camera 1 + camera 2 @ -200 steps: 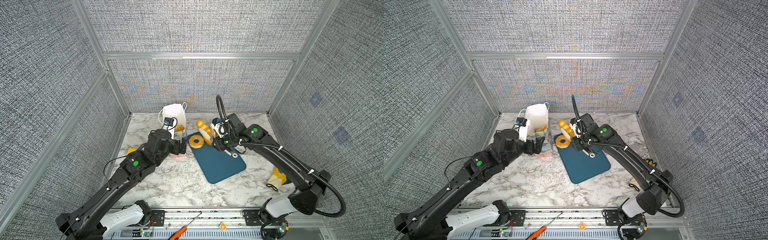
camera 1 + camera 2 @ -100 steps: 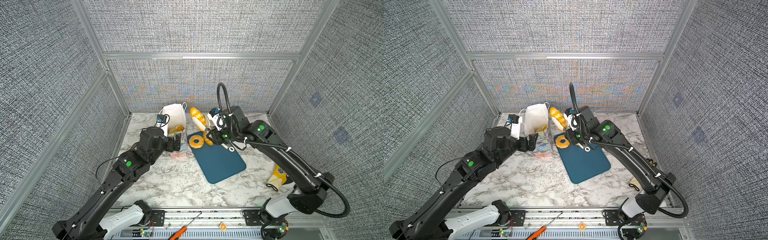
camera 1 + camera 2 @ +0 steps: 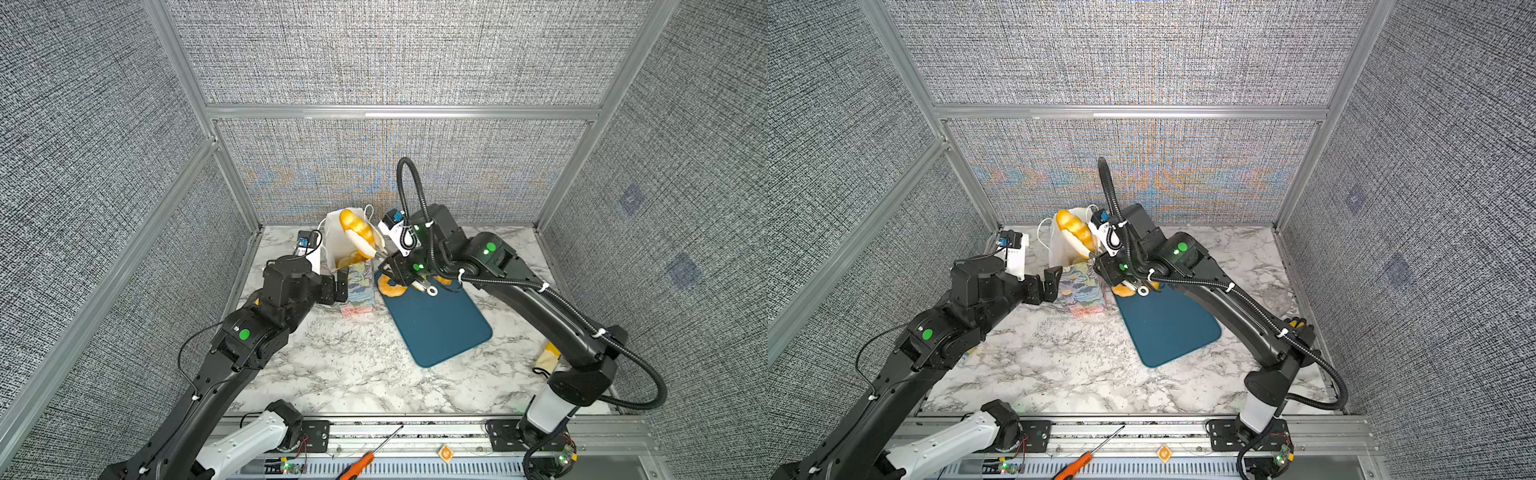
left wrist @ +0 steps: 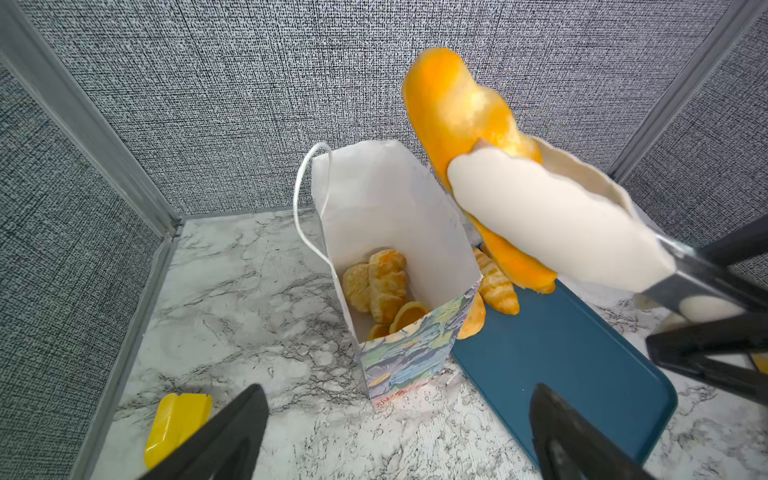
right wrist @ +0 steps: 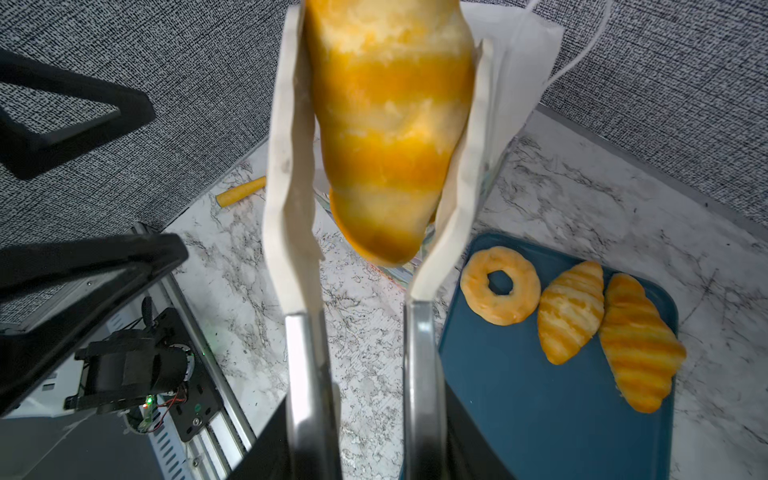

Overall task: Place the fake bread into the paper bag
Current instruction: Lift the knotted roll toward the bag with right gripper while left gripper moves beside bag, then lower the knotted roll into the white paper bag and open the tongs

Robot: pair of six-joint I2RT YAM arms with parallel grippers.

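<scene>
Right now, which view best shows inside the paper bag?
Left wrist view: it looks down into the paper bag onto several pastries. Both top views glimpse little inside; the right wrist view shows only its upper edge.

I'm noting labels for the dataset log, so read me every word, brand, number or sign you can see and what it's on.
No text is readable in any view.
Blue sticker on the left arm's white camera module: too small to read.
Orange tag on the front rail: bears a mark, too small to read.
Paper bag: reddish marks near its bottom edge, blurred, unreadable.
</scene>
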